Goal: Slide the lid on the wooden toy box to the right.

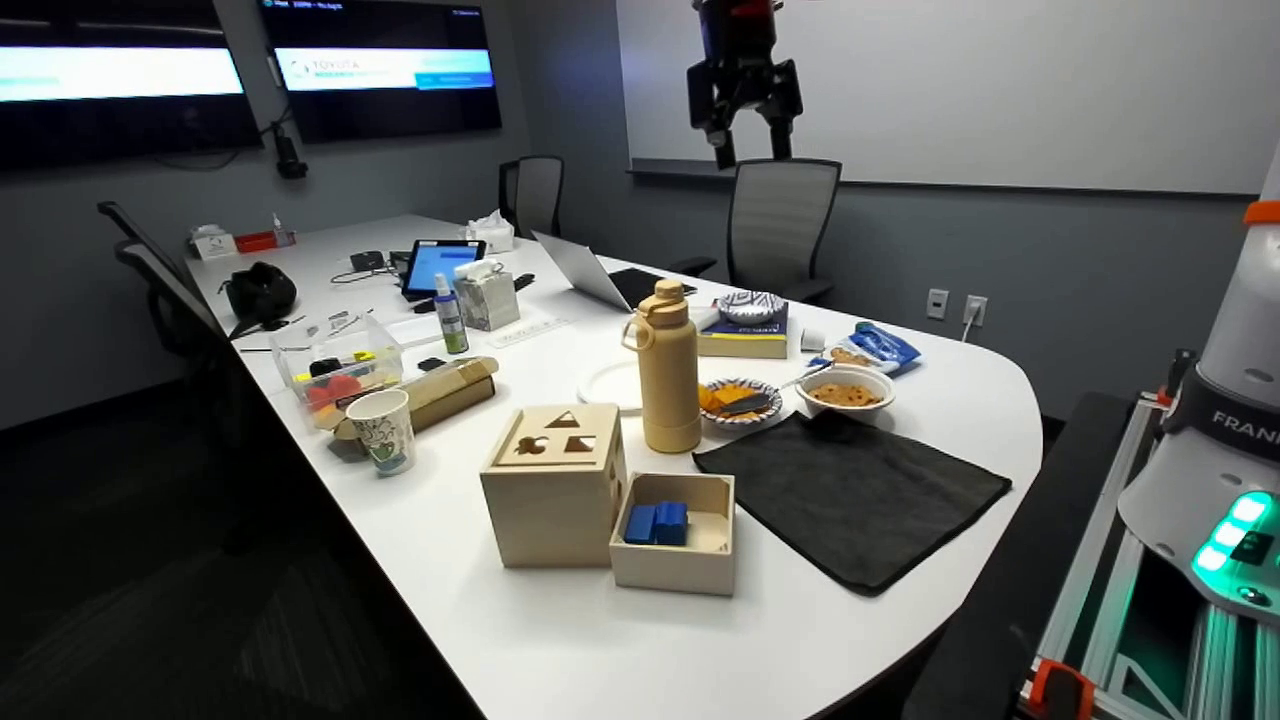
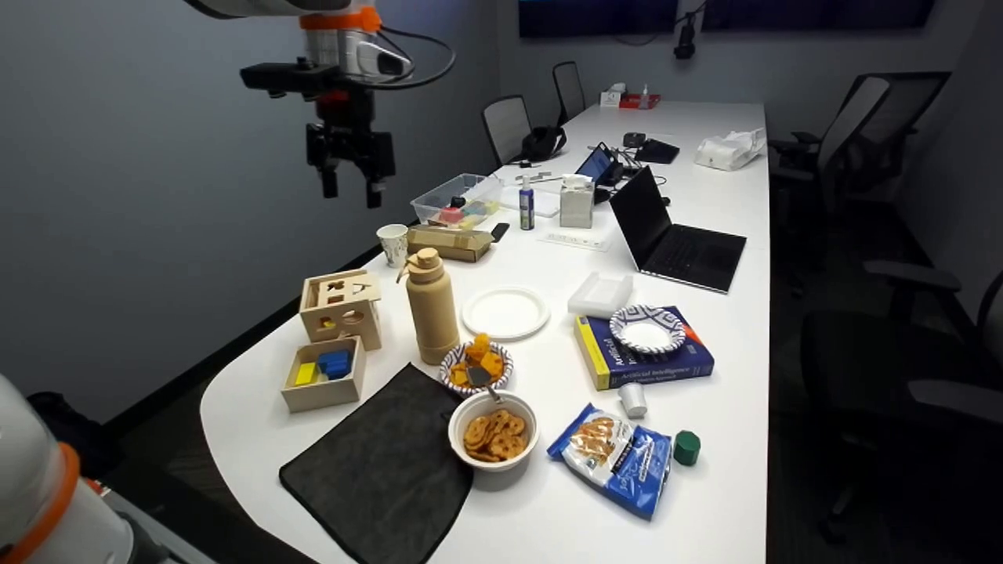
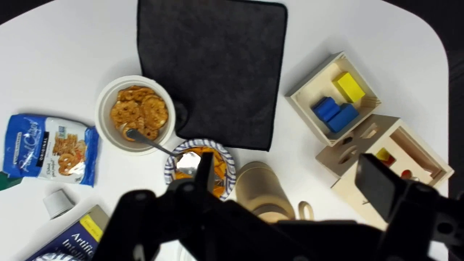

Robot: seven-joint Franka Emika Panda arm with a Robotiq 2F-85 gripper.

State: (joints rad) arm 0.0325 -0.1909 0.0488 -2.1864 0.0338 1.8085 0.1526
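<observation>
Gripper (image 3: 288,168) foremost in the wrist view, fingers (image 3: 377,186) spread wide, holding nothing.
Lid (image 3: 400,160) lies to its right there, and well below; I judge the approach to be right, then down. In an exterior view it sits atop the wooden toy box (image 2: 338,332), overhanging the right side, leaving a gap at left. Looks: flat pale-wood panel, dark cut-outs of varied shapes.
</observation>
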